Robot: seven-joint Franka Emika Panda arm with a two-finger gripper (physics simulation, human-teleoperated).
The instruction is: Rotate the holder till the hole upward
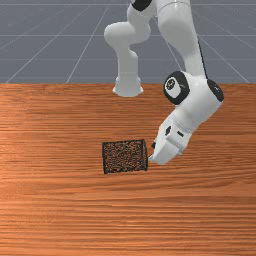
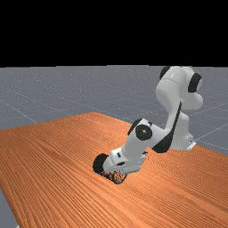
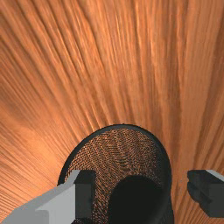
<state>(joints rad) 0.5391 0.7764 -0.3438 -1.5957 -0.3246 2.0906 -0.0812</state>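
The black mesh holder [image 1: 125,156] lies on its side on the worktop [image 1: 60,210], well in from the edge by the arm's base [image 1: 128,82]; the gripper [image 1: 152,152] is open at the holder's rim (fingers [image 3: 212,197] spread, the rim partly between them)

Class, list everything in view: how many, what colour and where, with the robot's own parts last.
Holder: one, black mesh, lying on its side on the table, in the front view's middle
Table: one, orange-brown wood, under the holder
Floor: one, grey with pale lines, beyond the table
Backdrop: one, black, above the floor in the far view
Arm: one, white with black parts, reaching over the table
Claw: one, white with two dark-tipped fingers, open, at the holder's front-view right end
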